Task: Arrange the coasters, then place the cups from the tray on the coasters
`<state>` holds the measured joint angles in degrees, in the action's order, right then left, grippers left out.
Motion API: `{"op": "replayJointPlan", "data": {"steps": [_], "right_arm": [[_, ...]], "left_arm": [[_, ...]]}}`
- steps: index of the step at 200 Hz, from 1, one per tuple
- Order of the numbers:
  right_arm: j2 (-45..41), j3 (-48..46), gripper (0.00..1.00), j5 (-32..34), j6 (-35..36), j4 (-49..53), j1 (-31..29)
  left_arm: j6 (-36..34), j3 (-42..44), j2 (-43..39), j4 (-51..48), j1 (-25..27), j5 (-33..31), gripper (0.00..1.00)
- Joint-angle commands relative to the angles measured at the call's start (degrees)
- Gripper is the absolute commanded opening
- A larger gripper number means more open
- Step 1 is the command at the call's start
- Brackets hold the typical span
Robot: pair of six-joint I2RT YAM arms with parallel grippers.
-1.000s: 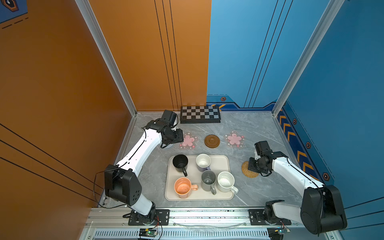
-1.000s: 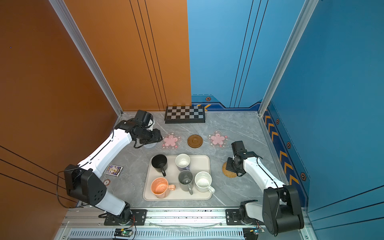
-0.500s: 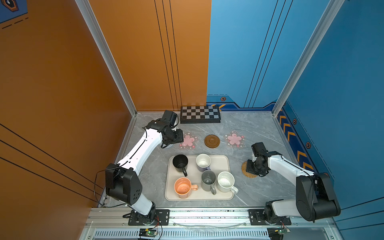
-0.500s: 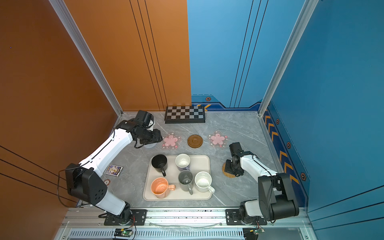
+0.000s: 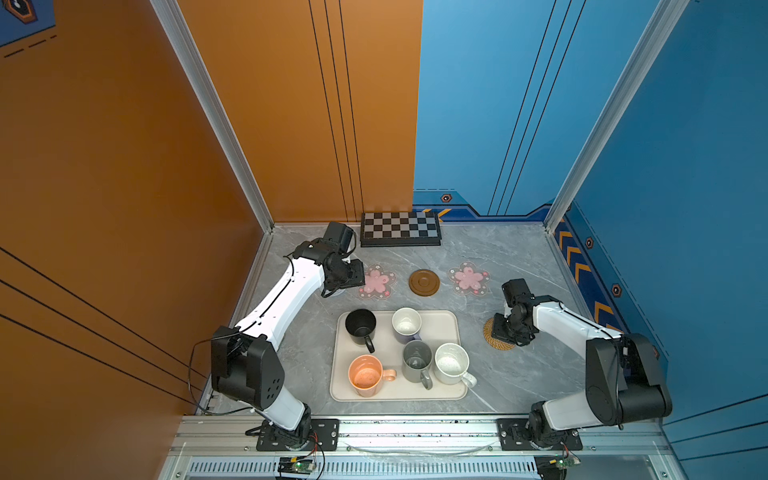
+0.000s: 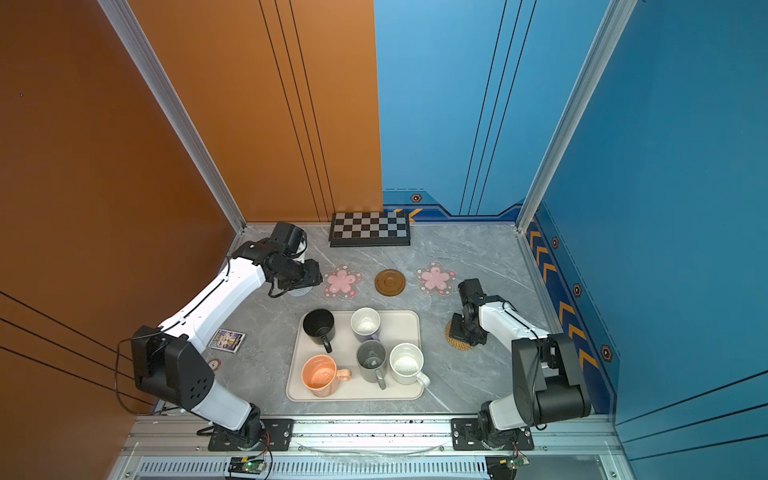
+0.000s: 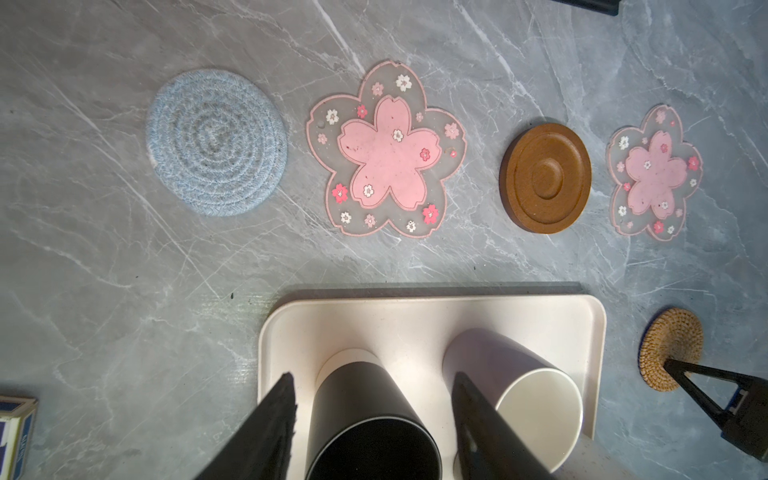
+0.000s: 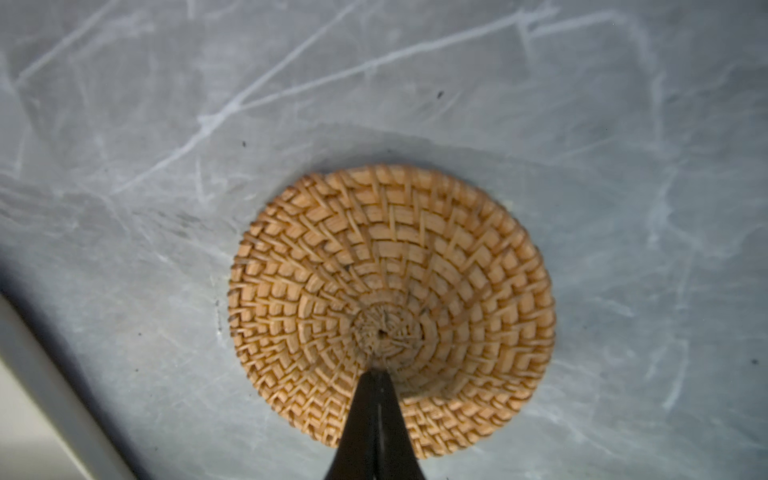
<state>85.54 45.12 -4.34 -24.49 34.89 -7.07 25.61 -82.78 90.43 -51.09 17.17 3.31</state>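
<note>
While your right gripper (image 8: 376, 376) has its two black fingers pinched flat together with nothing between them, the joined tip is planted on the rattan coaster (image 8: 390, 270). It touches the weave just beside the small knotted hub at the middle.

That coaster is a round disc of tan cane, wound in a spiral of little herringbone blocks. It lies flat on the grey veined marble tabletop (image 8: 124, 104), woven face up. Being round, it shows you no long axis and no heading. It sits just off the tray (image 5: 440, 328), on your right arm's side of it and clear of the rim.

Past the tray's far edge runs a row of four:
- a pale blue-grey coiled rope coaster (image 7: 216, 143)
- a smooth pink flower coaster (image 7: 386, 151) with a clear petal border
- a brown wooden coaster (image 7: 546, 178) turned in rings
- a second flower coaster (image 7: 654, 174)

Your left gripper (image 7: 372, 376) hangs with its fingers spread, gripping nothing. Both top views put it over the rope coaster, off the tray's far corner. The black mug (image 5: 360, 326) seen between its fingers from the wrist stands on the tray, ungripped.

On the same tray, all upright, stand the lavender mug (image 5: 406, 324), grey mug (image 5: 417, 359), speckled white mug (image 5: 451, 363) and orange mug (image 5: 365, 376).
</note>
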Motion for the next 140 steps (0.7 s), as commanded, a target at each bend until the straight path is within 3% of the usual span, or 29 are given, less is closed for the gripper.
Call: {"op": "replayJointPlan", "data": {"steps": [1, 43, 140], "right_arm": [[4.3, 1.0, 0.0, 1.2, -0.2, -0.2, 0.8], [6.8, 4.6, 0.0, 2.0, 0.2, 1.1, 1.9], [12.9, 10.5, 0.0, -0.9, 4.5, 2.3, 11.6]], "left_arm": [[0.8, -0.6, 0.5, -1.1, -0.4, -1.6, 0.61], [0.8, 0.5, -0.3, -1.1, -1.2, -2.1, 0.61], [1.7, -0.9, -0.2, -1.0, -2.3, -1.3, 0.61]]}}
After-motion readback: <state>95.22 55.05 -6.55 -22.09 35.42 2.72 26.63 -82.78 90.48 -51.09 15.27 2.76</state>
